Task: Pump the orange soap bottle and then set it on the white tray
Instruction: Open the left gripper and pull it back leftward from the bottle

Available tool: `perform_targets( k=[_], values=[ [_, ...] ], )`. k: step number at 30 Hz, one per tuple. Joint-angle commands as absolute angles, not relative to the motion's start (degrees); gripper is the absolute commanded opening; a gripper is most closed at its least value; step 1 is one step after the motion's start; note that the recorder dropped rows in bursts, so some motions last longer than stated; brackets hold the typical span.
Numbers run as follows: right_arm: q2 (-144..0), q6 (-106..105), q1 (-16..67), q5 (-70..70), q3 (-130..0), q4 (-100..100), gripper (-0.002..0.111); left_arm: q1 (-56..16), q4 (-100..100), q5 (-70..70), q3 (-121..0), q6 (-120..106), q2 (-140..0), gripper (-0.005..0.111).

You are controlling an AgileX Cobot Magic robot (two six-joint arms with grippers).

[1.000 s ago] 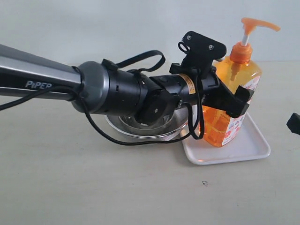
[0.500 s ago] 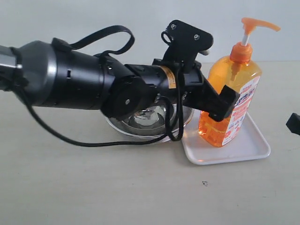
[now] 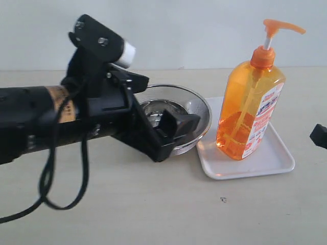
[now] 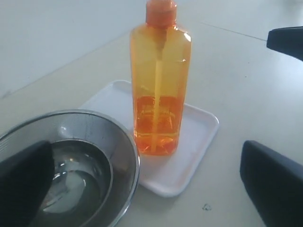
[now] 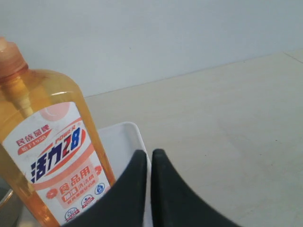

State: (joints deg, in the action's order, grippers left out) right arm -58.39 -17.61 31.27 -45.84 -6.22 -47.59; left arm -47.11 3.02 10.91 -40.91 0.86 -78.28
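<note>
The left gripper [image 3: 171, 99], jaws spread wide and holding nothing, has pulled back from the orange soap bottle [image 3: 250, 112] it stood around a second ago and now hangs in front of the steel strainer bowl [image 3: 196, 104]. The bottle stands upright and unheld on the white tray [image 3: 278, 166], near the tray's bowl-side edge, so the placing looks complete. The right gripper [image 5: 150, 163] is pressed together and empty, near the tray's opposite edge. On the bench: one bottle, one tray, two nested bowls, with two grippers about them.
</note>
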Motion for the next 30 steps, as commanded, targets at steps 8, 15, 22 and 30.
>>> perform_targets(
  k=[8, 15, 22, 30],
  values=[
    [-57.9, -15.4, 30.9, -45.3, -6.0, -43.3, 0.000, -47.4, 2.8, 2.9, -33.8, 8.1, -66.6, 0.108],
    [-57.9, -15.5, 30.9, -45.0, -6.0, -43.3, 0.000, -47.4, 2.8, 1.2, -33.7, 8.0, -66.7, 0.029],
    [-57.9, -16.2, 30.9, -44.4, -6.0, -43.0, 0.000, -45.6, 4.1, 4.5, -33.7, 1.0, -66.8, 0.005],
    [-57.9, -16.8, 30.9, -42.2, -6.0, -30.8, 0.000, -38.9, 19.6, 21.0, -34.0, 8.3, -76.3, 0.005]
  ],
)
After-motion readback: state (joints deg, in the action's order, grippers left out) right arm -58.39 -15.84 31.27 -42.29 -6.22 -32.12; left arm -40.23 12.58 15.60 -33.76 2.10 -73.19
